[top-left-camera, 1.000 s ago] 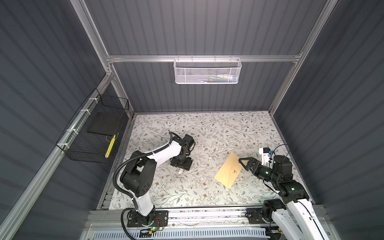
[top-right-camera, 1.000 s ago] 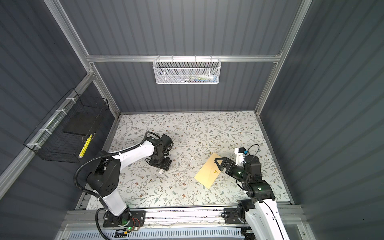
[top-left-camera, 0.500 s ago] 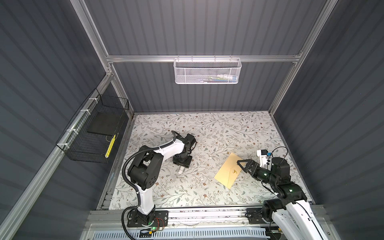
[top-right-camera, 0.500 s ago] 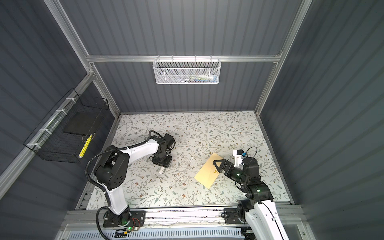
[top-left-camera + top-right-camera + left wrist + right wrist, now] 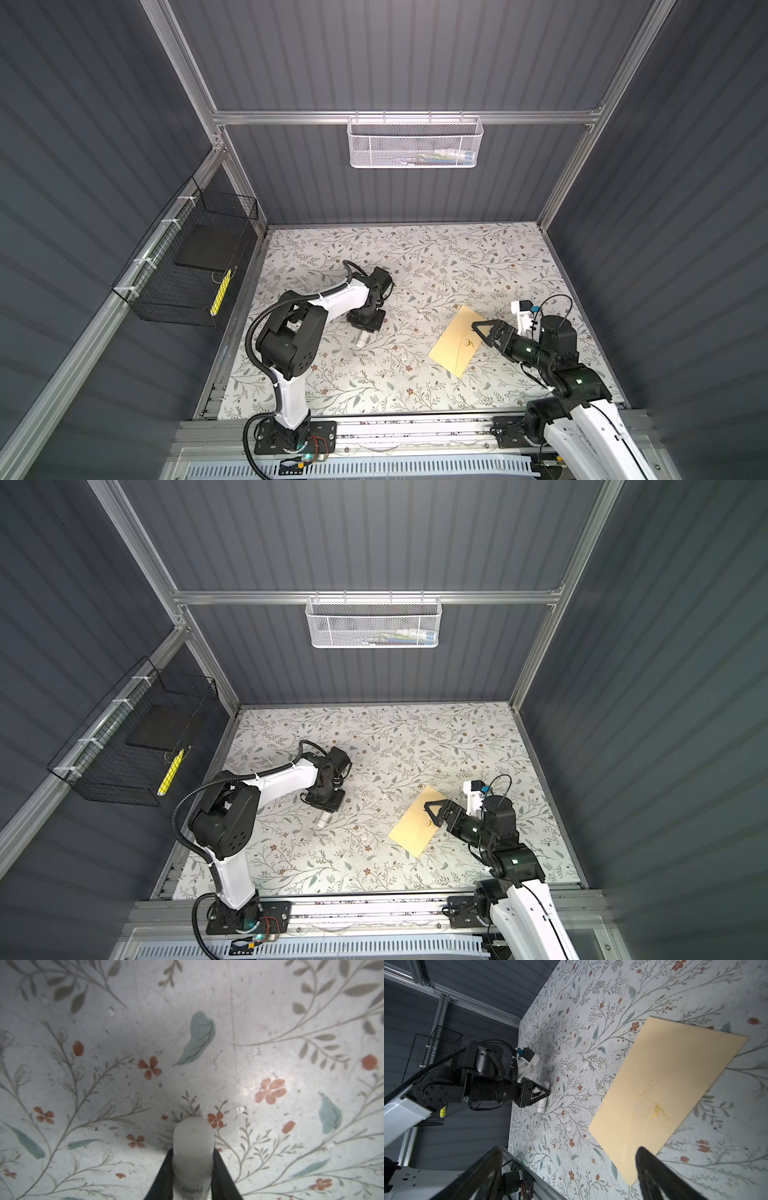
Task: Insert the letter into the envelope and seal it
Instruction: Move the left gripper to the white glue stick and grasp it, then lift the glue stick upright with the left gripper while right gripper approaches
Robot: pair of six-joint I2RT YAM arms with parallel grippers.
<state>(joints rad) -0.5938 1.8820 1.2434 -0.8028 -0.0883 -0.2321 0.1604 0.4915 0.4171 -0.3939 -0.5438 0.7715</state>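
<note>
1. Two top views show no white sheet anywhere on the desk (image 5: 415,257). The letter is out of sight, so I judge it is already inside the envelope (image 5: 455,345), though this cannot be confirmed.
2. Envelope lies flat on the right half of the desk, flap side up, with the flap folded down. A yellowish smear (image 5: 657,1112) sits near the flap tip. I cannot tell whether the flap is stuck.
3. Left pincer (image 5: 192,1154) is clenched on the white stick (image 5: 361,340), fingers against both its sides in the left wrist view. The stick lies on the desk, well apart from the envelope.
4. Right pincer (image 5: 478,330) is spread wide and grasps nothing. It hovers over the envelope's edge nearest its own arm.
5. Progress, as a judgement: insertion looks done and sealing is left. The stick is probably glue, just being picked up.
6. Containers:
   - White mesh basket (image 5: 374,145) on the back rail holds a few slim items, too small to name.
   - Black wire basket (image 5: 166,299) on the left wall holds a dark flat slab (image 5: 208,249) and a yellow strip (image 5: 220,293) at its front.
</note>
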